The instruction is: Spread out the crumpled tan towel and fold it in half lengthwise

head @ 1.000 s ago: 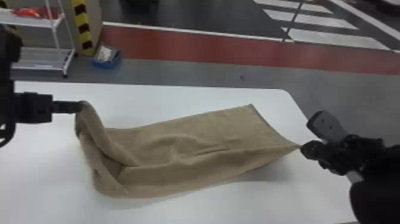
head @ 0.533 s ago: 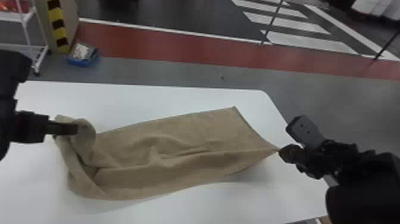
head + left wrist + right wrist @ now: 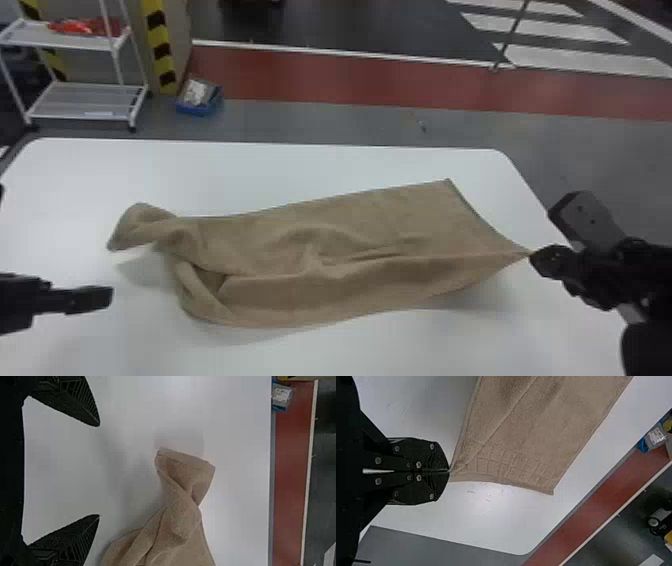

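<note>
The tan towel (image 3: pixel 320 255) lies stretched across the white table, its left end twisted and bunched and a fold running along its near side. My left gripper (image 3: pixel 107 298) is left of the bunched end, off the cloth; in the left wrist view my left gripper (image 3: pixel 99 471) has its fingers wide apart, with the twisted towel corner (image 3: pixel 186 471) beyond them. At the table's right side, my right gripper (image 3: pixel 537 257) pinches the towel's near right corner. The right wrist view has my right gripper (image 3: pixel 449 471) closed on that corner of the towel (image 3: pixel 510 435).
The white table (image 3: pixel 300 165) has its far edge beyond the towel and a rounded far right corner. Past it on the floor are a white shelf rack (image 3: pixel 85 100) and a blue bin (image 3: pixel 200 107).
My left gripper has let go of the towel's left end and drawn back toward the near left. That end has dropped lower. The right gripper keeps its hold, and the head view has shifted.
</note>
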Controlling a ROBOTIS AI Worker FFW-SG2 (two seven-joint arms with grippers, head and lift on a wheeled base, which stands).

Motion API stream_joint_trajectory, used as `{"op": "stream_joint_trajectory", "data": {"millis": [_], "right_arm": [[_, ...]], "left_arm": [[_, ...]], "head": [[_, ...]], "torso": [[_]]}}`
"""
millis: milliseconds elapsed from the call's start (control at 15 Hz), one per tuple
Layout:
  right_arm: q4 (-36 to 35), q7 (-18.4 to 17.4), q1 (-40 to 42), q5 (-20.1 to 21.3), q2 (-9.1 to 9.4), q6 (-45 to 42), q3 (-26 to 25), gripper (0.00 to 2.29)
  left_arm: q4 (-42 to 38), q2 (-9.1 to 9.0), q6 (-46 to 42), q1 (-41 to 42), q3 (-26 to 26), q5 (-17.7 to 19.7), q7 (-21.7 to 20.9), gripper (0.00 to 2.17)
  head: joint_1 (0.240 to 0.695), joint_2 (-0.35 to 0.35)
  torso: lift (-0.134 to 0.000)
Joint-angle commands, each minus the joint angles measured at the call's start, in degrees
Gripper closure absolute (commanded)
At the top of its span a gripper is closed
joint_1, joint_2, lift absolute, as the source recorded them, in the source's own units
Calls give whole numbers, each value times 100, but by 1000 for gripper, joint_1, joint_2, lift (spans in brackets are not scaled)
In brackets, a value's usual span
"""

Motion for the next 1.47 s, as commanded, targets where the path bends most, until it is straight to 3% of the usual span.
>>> {"op": "stream_joint_trajectory", "data": {"millis": [0, 200, 467, 667, 1133, 1200, 1267, 1400], "right_arm": [[0, 0, -18, 25, 94, 14, 22, 1177], [9, 26, 17, 42, 200, 31, 40, 1177], [18, 26, 78, 95, 296, 14, 40, 1177], [18, 26, 87, 121, 314, 14, 31, 1177], [0, 26, 192, 139, 331, 14, -30, 1173], [0, 26, 192, 139, 331, -4, -21, 1173], [0, 26, 192, 139, 331, -4, -30, 1173], [0, 26, 175, 130, 323, -4, -30, 1173]], "left_arm": [[-275, -236, 144, 310, -203, 43, 88, 66], [-231, -623, 144, 327, -493, 131, 624, 83], [-240, -904, -179, 143, -801, 447, 1573, 83], [-205, -1071, -179, 37, -1065, 491, 1811, 83], [331, -1256, -390, -191, -1618, 527, 2215, 167], [375, -1256, -408, -209, -1715, 527, 2233, 275], [393, -1265, -548, -200, -1768, 527, 2171, 529], [331, -1247, -566, -174, -1750, 509, 2092, 1524]], "head": [[695, -188], [695, -244], [695, -281], [695, -299], [695, -350], [695, -350], [695, -350], [695, -350]], "torso": [[-123], [-123], [-123], [-123], [-123], [-123], [-123], [-123]]}}
